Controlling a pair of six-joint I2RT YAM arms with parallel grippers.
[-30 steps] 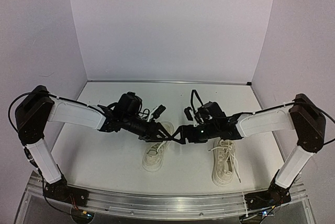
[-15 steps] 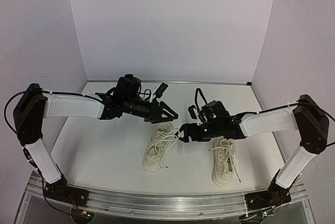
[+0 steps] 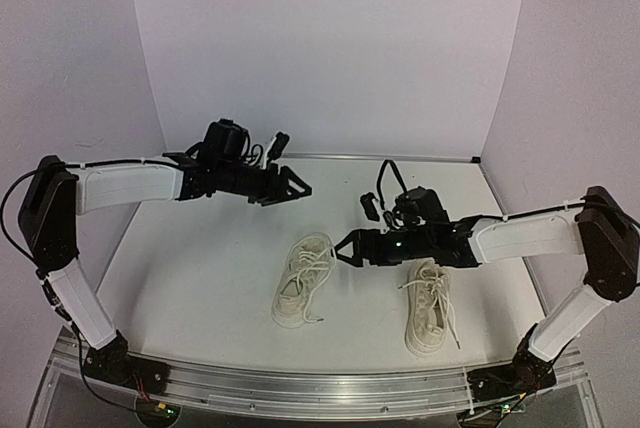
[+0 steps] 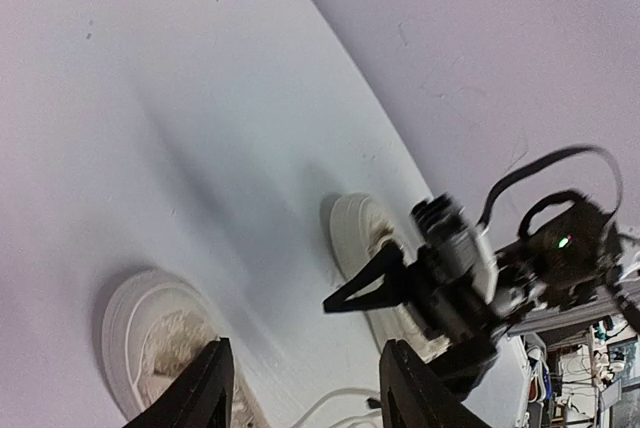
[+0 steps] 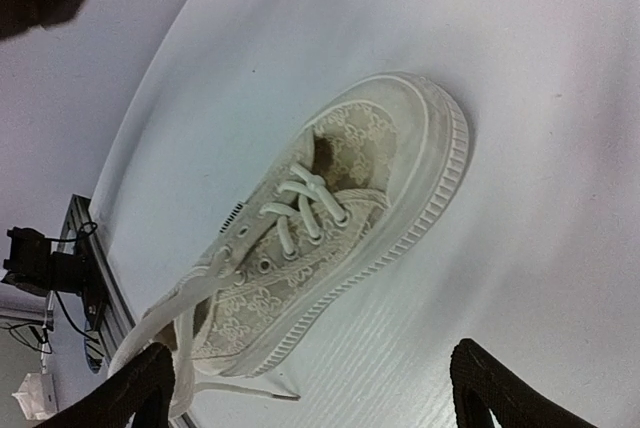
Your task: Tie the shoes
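Observation:
Two cream-white shoes lie on the white table, toes toward me: the left shoe (image 3: 301, 281) (image 5: 340, 218) (image 4: 150, 333) and the right shoe (image 3: 430, 306) (image 4: 358, 231). Loose white laces (image 3: 306, 270) are strewn over the left shoe, untied, with one end (image 5: 255, 388) trailing on the table. My left gripper (image 3: 300, 188) (image 4: 305, 388) hovers open behind and above the left shoe, nothing between its fingers (image 4: 205, 388). My right gripper (image 3: 343, 248) (image 5: 315, 398) is open wide just right of the left shoe's heel, holding nothing. The right arm hides part of the right shoe.
Pale walls close in the table at the back and on both sides. An aluminium rail (image 3: 300, 393) carrying the arm bases runs along the near edge. A dangling cable loops above the right wrist (image 3: 385, 183).
Both grippers were together over the left shoe. The left gripper has lifted and pulled back to the left, its jaws opening. The right gripper drew slightly right. The laces now lie loose on the shoe.

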